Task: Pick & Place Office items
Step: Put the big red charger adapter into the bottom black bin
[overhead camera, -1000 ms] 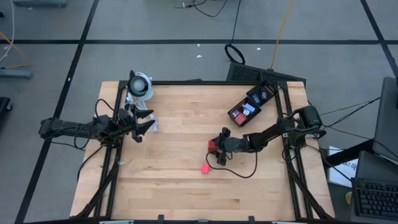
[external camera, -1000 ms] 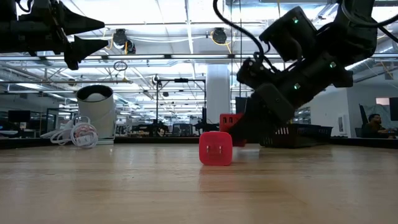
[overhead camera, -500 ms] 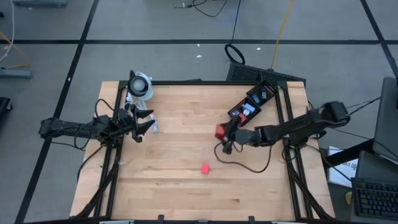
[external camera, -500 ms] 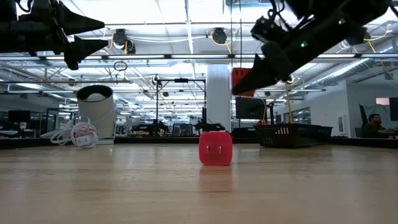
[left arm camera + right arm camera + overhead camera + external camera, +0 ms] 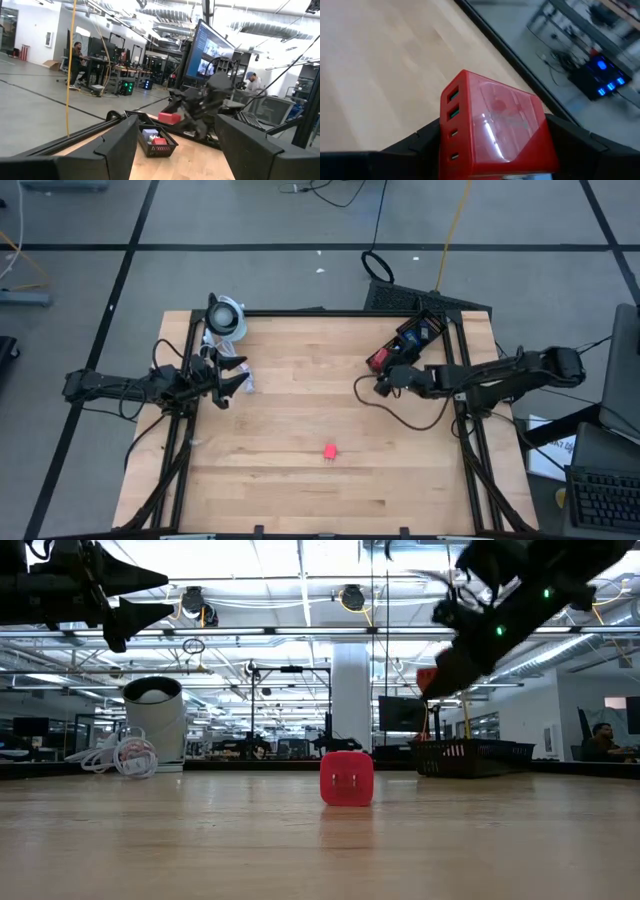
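Held item: red block (image 5: 495,122) with a row of ports on one face, clamped between the right tool's fingers, raised off the table, just beside the black basket.
Right tool (image 5: 381,376): closed on the red block, at the table's far right part, next to the basket's near end.
Basket (image 5: 432,342): black, at the far right corner, holding blue and red items (image 5: 152,137).
Loose item: small red block (image 5: 330,450) alone on the table, near the middle front, upright in the low view (image 5: 346,778).
Table (image 5: 280,480): pale wood.
Left tool (image 5: 238,375): fingers spread, empty, raised at the left edge.
Beside it: white coiled cable (image 5: 124,756), round white-and-black device (image 5: 226,314) at the far left corner.
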You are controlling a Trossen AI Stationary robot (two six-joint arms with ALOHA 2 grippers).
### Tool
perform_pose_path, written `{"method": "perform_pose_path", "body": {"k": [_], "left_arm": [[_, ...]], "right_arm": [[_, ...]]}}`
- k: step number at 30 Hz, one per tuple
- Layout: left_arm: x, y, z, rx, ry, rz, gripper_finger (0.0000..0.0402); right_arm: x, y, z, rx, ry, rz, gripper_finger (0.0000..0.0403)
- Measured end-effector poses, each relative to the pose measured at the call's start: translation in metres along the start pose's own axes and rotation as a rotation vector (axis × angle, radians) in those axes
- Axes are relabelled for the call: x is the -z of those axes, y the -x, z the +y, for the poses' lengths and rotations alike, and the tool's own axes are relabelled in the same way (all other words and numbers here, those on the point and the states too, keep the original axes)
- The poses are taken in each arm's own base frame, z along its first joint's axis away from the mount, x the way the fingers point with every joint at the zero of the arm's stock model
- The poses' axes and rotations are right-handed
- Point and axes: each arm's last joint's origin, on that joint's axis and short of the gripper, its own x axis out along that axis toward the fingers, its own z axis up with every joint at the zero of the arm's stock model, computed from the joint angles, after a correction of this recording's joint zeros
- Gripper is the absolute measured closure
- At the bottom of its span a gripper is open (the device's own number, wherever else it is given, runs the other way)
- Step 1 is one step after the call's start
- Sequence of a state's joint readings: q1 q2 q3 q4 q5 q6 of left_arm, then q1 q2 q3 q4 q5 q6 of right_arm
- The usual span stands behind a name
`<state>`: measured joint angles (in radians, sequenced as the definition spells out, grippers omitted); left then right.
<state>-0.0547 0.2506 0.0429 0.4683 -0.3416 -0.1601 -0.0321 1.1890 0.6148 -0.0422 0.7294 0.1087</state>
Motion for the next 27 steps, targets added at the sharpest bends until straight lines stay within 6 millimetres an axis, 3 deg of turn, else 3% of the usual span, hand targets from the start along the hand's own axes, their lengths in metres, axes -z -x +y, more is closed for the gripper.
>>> {"method": "perform_pose_path", "body": {"k": [5, 9, 27], "left_arm": [[0.000, 0.000, 0.000, 0.000, 0.000, 0.000, 0.0135], [0.000, 0.000, 0.000, 0.000, 0.000, 0.000, 0.0135], [0.000, 0.000, 0.000, 0.000, 0.000, 0.000, 0.0135]], "right_arm": [[0.031, -0.017, -0.015, 0.020, -0.042, 0.079, 0.0137], [0.044, -0.024, -0.020, -0.002, -0.083, 0.078, 0.0137], [0.050, -0.030, -0.028, 0.009, -0.089, 0.076, 0.0111]]}}
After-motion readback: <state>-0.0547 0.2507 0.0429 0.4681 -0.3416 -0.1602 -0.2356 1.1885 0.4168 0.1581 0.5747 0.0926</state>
